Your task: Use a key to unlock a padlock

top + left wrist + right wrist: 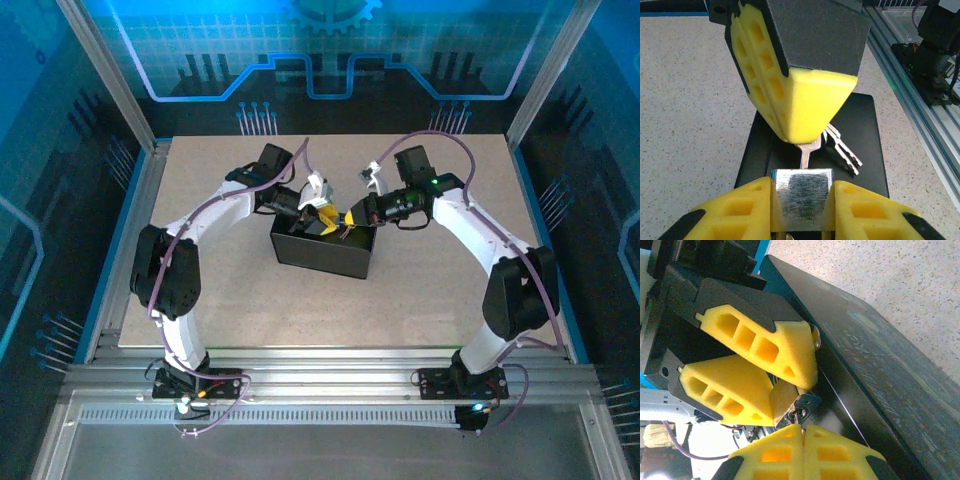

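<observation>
Speckled beige tabletop (250, 300); blue-lit walls (330, 40); padlock (801, 197) by black box (325, 255).

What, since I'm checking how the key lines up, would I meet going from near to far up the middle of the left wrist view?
padlock, clamped between the left tool's fingers → key, running from the padlock's top → right tool, pinching the key

Robotics lab cell: aluminium-framed enclosure (320, 385), blue circuit-patterned walls (330, 40), speckled table (300, 310).
</observation>
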Tool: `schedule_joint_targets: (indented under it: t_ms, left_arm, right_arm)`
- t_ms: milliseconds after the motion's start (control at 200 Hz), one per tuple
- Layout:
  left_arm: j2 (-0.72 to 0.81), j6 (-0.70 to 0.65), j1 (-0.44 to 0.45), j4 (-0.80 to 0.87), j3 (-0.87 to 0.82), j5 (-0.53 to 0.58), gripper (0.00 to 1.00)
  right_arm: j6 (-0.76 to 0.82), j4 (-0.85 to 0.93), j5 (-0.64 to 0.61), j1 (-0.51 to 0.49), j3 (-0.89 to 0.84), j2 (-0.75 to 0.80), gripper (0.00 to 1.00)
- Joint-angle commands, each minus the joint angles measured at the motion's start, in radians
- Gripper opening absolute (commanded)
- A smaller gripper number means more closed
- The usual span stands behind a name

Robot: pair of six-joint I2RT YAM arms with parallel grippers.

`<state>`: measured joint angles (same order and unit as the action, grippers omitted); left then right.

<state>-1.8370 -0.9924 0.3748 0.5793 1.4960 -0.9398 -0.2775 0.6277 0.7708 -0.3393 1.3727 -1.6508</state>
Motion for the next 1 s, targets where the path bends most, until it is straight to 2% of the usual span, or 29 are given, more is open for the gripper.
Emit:
schedule_joint_targets:
  t_ms: [0, 120, 260, 610, 730, 860, 995]
  left_arm:
    - [0.022, 0.022, 0.035, -0.126, 0.01, -0.067, 0.0]
    - [0.047, 0.014, 0.045, -0.155, -0.018, -0.026, 0.0]
    - [0.055, 0.02, 0.049, -0.181, -0.033, 0.01, 0.0]
    - [0.056, 0.004, 0.05, -0.16, -0.03, -0.017, 0.0]
    - [0.049, 0.006, 0.048, -0.143, -0.015, -0.054, 0.0]
    - [0.044, 0.012, 0.044, -0.137, -0.008, -0.08, 0.0]
    - [0.053, 0.069, 0.03, -0.213, -0.032, -0.114, 0.0]
  right_arm:
    - [-0.104, -0.088, 0.27, -0.046, 0.018, -0.039, 0.04]
    - [-0.209, -0.068, 0.297, -0.014, 0.037, -0.084, 0.01]
    - [-0.298, -0.057, 0.306, -0.041, 0.059, -0.084, 0.02]
    - [-0.469, -0.124, 0.324, -0.06, 0.059, -0.055, 0.04]
    - [-0.287, -0.01, 0.268, -0.095, 0.128, -0.042, 0.05]
    - [-0.189, -0.071, 0.259, -0.121, 0.085, 0.001, 0.05]
    - [-0.143, -0.103, 0.29, -0.125, 0.04, 0.007, 0.04]
